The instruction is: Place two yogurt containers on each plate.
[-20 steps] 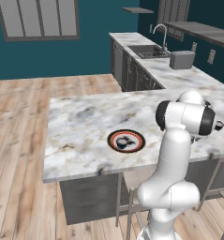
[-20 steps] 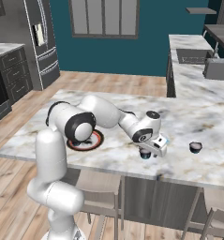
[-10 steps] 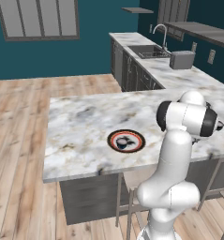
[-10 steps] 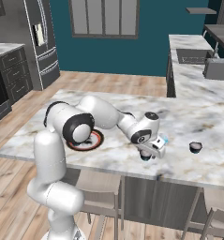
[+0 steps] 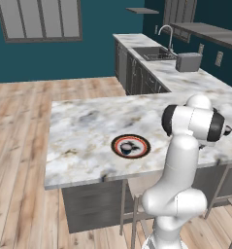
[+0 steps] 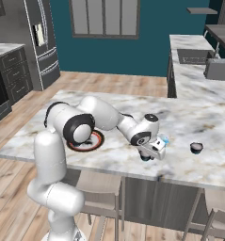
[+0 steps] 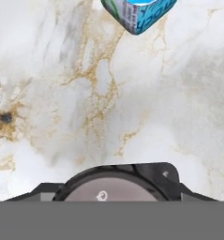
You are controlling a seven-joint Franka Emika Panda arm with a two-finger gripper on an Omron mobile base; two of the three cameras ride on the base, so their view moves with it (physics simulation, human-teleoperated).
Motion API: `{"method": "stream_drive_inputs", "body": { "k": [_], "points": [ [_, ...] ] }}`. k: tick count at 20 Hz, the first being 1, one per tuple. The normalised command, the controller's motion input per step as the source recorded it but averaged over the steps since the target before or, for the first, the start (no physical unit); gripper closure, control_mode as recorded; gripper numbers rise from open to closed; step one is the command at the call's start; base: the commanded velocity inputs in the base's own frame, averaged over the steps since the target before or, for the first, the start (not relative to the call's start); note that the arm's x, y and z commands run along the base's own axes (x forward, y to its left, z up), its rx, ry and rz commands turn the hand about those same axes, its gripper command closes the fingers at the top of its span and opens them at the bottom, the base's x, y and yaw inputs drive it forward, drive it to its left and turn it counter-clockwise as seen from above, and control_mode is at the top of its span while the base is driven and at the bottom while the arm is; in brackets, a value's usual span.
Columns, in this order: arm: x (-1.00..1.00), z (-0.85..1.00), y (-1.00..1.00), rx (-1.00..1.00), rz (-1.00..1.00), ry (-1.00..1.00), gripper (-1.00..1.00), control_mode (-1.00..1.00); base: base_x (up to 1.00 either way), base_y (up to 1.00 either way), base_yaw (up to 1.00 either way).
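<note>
Yogurt container, round and dark with a pale grey lid (image 7: 117,185), sits at 6 o'clock in the hand view, flanked by the gripper (image 6: 147,156); the grip itself cannot be told.

Reaching out low over the white-and-gold marble island counter (image 6: 189,120), the white arm (image 6: 107,117) points its hand downward near the front edge. A pale blue printed carton (image 7: 139,13) lies at 12 o'clock. Another dark round yogurt tub (image 6: 196,148) stands apart to the right of the hand in the right base view. Red-orange-rimmed plate (image 5: 130,146) lies on the counter.
</note>
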Motion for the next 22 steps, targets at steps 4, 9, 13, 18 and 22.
{"method": "stream_drive_inputs", "body": {
  "k": [4, 9, 13, 18, 22],
  "points": [
    [-0.26, 0.15, 0.3, 0.04, 0.01, 0.0, 1.0, -1.0, 0.0, 0.0, 0.0],
    [-0.21, 0.22, 0.95, 0.0, 0.19, 0.0, 1.0, -1.0, 0.0, 0.0, 0.0],
    [-0.01, 0.1, 1.0, -0.04, 0.21, 0.0, 1.0, -1.0, 0.0, 0.0, 0.0],
    [0.07, 0.0, 1.0, -0.03, 0.15, 0.0, 1.0, -1.0, 0.0, 0.0, 0.0],
    [0.32, 0.04, 0.95, 0.0, 0.14, 0.0, 1.0, -1.0, 0.0, 0.0, 0.0]
  ]
}}
